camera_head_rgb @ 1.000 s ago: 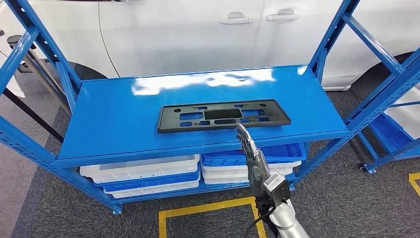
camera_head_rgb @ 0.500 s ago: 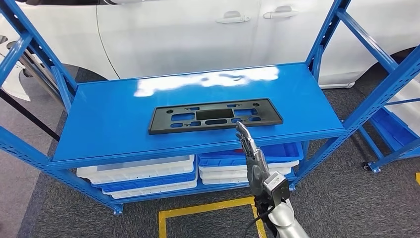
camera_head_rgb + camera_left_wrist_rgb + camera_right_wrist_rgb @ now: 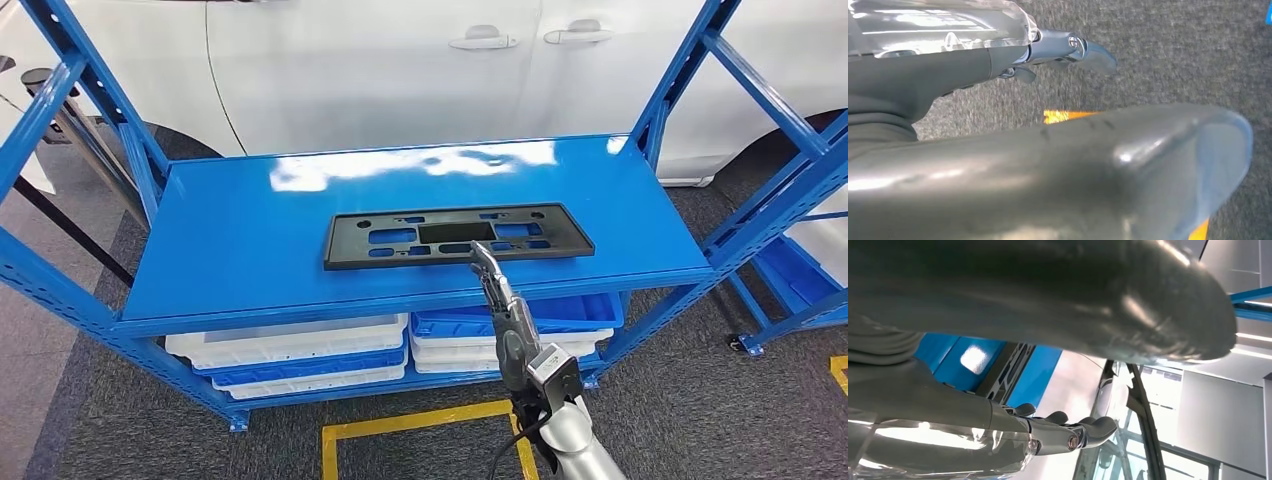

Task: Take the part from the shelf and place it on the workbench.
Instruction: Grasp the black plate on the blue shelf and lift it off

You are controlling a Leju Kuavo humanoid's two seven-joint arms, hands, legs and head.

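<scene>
1. The part [image 3: 458,235], a flat black plate with cutouts, lies flat on the top deck of the blue shelf [image 3: 240,250], a little right of centre and closer to the near edge than the far one.
2. Its long axis runs left-right, roughly parallel to the shelf's near edge.
3. The right hand [image 3: 498,295] is raised from below with fingers extended straight and together, pointing away from the robot. Nothing is in it; it reads as open.
4. Key relation: the fingertips sit at the part's near long edge, right of its middle. The head view cannot settle whether they touch it or hang just above.
5. The part lies ahead of the hand and mostly to its left; the hand approaches across the short axis.
6. The right wrist view shows the part [image 3: 1007,371] on the blue deck beyond the extended fingers [image 3: 1083,432].
7. The left hand [image 3: 1068,50] hangs over grey carpet with nothing visibly in it; it reads as open. The right hand is clearly the nearer.
8. Judgement: the pick has not begun; the next move needs a purchase on that near edge.
</scene>
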